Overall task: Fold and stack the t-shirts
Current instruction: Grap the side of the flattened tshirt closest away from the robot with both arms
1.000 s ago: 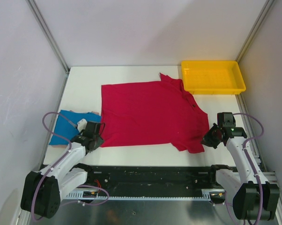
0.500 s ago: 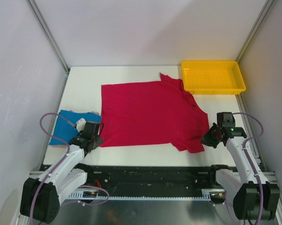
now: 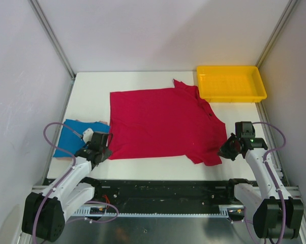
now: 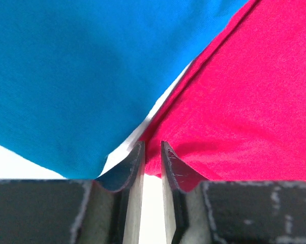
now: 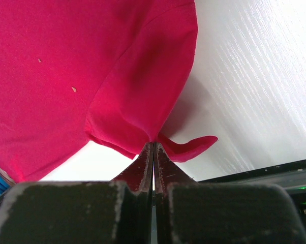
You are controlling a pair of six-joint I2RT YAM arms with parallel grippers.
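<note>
Crosswise, the crimson t-shirt (image 3: 163, 122) lies flat on the surface (image 3: 89, 91), hem to the left and collar to the right, so each arm has a near corner on its own side. The right tool (image 5: 153, 148) is pinched tight on the near sleeve; the left tool (image 4: 152, 155), jaws a narrow slit apart, has the near hem corner at its tips, beside the folded blue t-shirt (image 3: 71, 134).

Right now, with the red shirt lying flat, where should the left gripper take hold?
The near left hem corner of the red shirt, approached low from the near side. It lies flat beside the blue shirt, opposite the sleeve that the right gripper pinches.
</note>
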